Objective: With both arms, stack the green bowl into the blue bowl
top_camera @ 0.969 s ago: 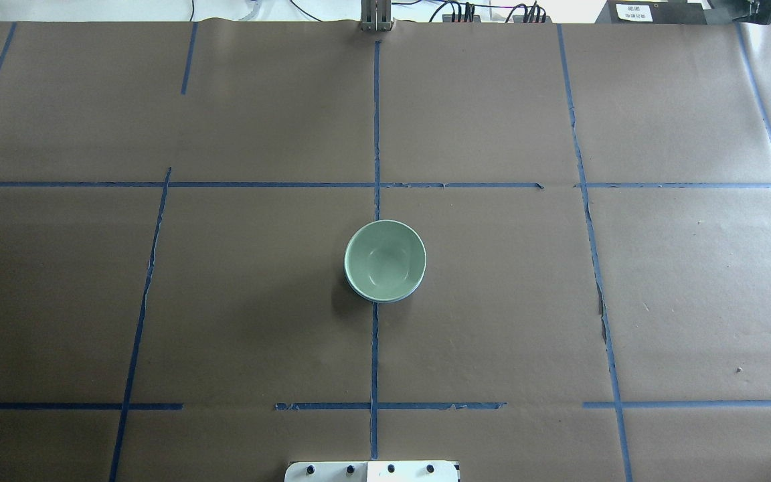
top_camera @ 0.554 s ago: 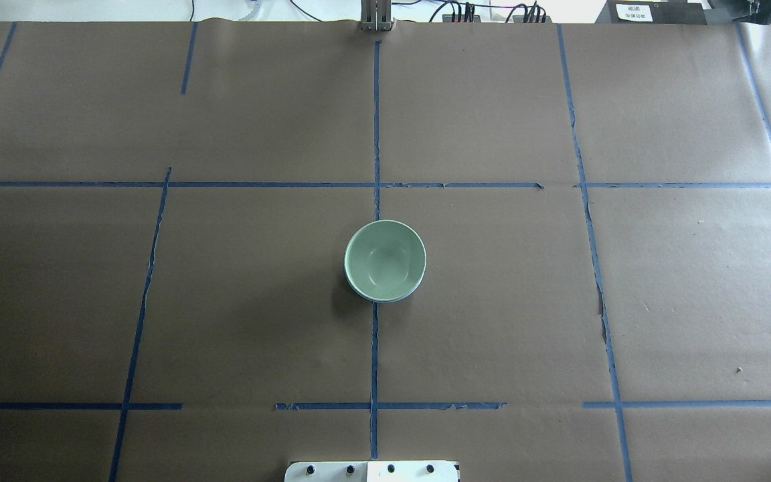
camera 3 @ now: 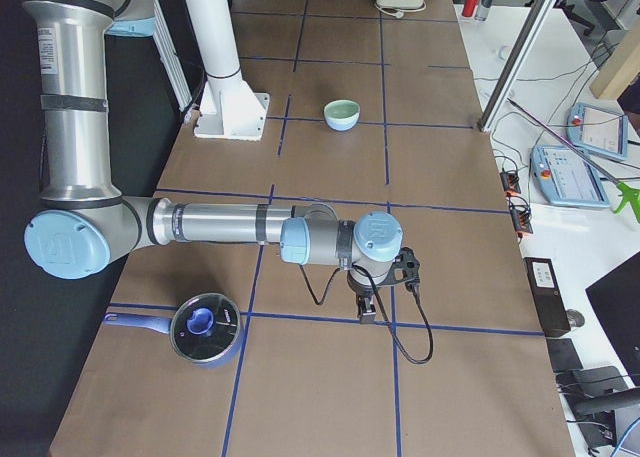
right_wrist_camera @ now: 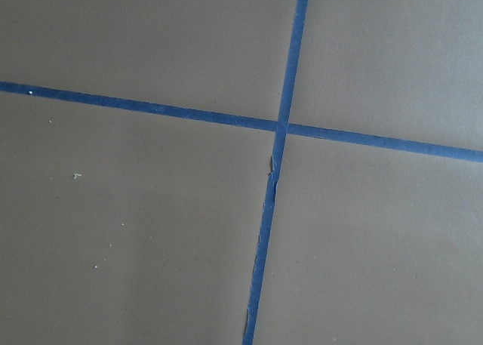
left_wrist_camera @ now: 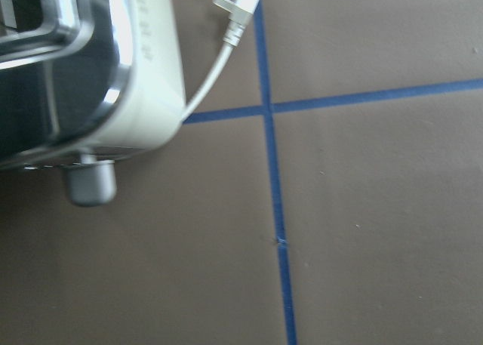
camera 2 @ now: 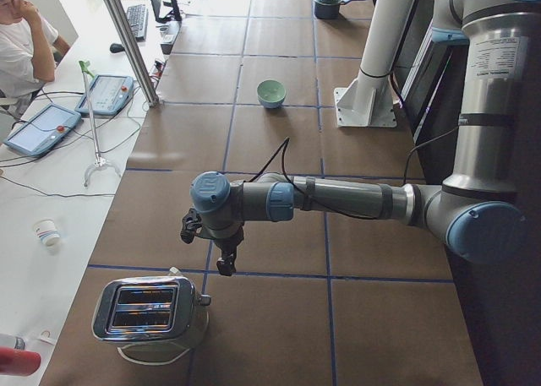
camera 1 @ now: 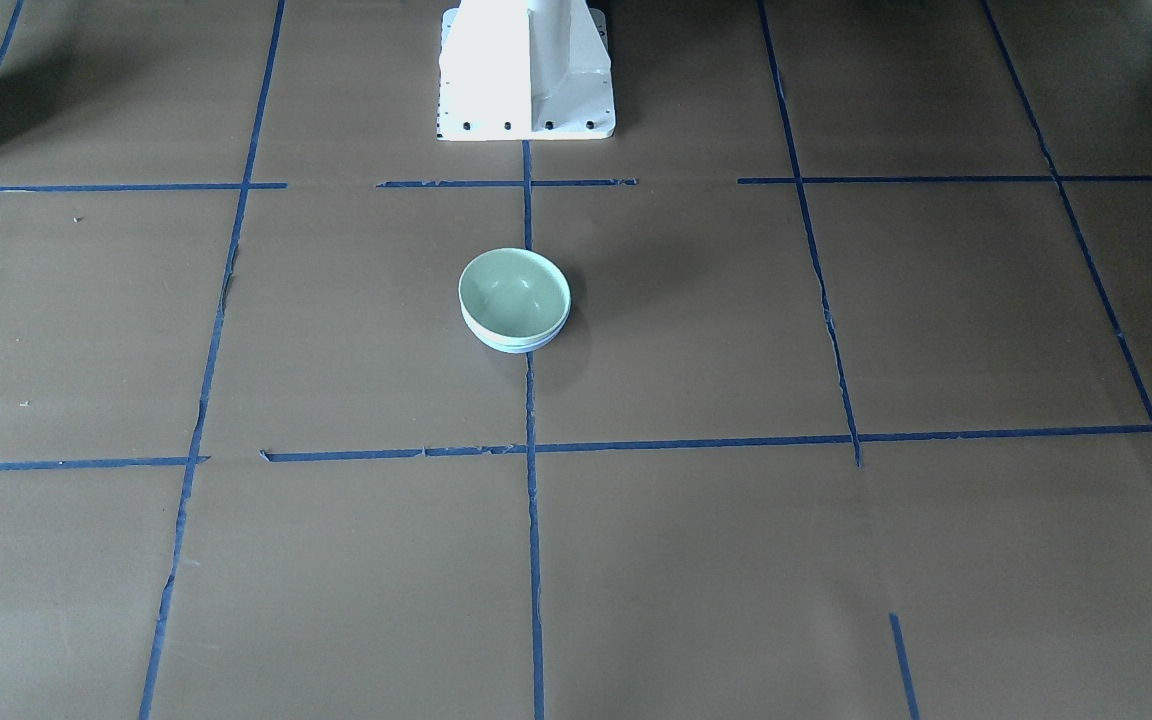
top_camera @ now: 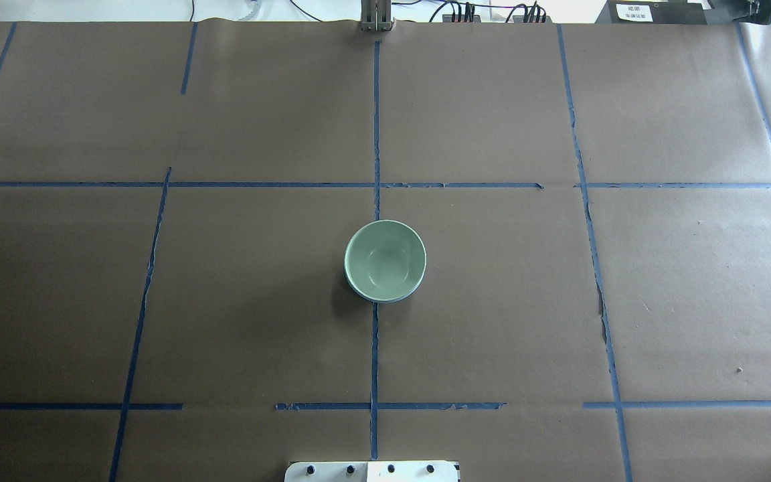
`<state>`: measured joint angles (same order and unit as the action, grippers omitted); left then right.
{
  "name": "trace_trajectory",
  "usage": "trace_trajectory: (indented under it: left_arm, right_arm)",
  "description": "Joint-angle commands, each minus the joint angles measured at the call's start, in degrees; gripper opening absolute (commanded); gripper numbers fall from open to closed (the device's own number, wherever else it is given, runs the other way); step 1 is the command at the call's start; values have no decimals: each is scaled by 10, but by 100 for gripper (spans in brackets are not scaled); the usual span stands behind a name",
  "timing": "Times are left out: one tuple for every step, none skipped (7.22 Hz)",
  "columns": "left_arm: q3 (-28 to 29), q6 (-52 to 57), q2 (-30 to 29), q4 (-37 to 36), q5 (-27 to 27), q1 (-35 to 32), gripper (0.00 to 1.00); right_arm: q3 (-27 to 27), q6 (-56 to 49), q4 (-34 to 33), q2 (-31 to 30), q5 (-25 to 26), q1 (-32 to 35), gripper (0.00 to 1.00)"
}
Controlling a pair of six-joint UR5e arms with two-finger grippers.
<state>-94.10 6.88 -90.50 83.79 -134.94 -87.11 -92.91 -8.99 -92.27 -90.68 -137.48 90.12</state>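
The green bowl [top_camera: 385, 260] sits nested inside the blue bowl [top_camera: 358, 292] at the table's centre; only a thin blue rim and pale outside [camera 1: 514, 344] show below it. The stack also shows in the exterior left view [camera 2: 271, 92] and the exterior right view [camera 3: 342, 113]. Both arms are far from it. The left gripper [camera 2: 225, 266] hangs over the table near a toaster. The right gripper [camera 3: 366, 312] hangs over a tape crossing at the other end. I cannot tell whether either gripper is open or shut. Neither wrist view shows the bowls.
A silver toaster [camera 2: 152, 310] with a white cord [left_wrist_camera: 226, 28] stands at the table's left end. A dark pot with a lid [camera 3: 205, 327] stands at the right end. The white pedestal base [camera 1: 526, 70] is behind the bowls. A person [camera 2: 21, 40] sits beside the table.
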Motion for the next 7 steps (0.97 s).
trace_trajectory:
  left_arm:
    - [-21,-1,9,2,0,8,100]
    - [-24,30,7,-1,0,8,100]
    - [-15,51,2,0,3,8,100]
    - [-19,51,1,-1,6,7,100]
    - [-20,51,1,-2,7,7,100]
    - [-24,52,1,-5,7,3,100]
    - [-22,55,1,-12,4,-20,100]
  right_arm:
    - [-2,-1,-1,2,8,-4,100]
    - [-2,-1,-1,2,8,-10,100]
    - [-1,-1,0,-1,8,-11,100]
    - [-1,-2,0,-1,8,-11,100]
    - [-2,-2,2,0,8,-11,100]
    - [-3,-2,2,2,8,-11,100]
    - [-3,-2,3,0,7,-11,100]
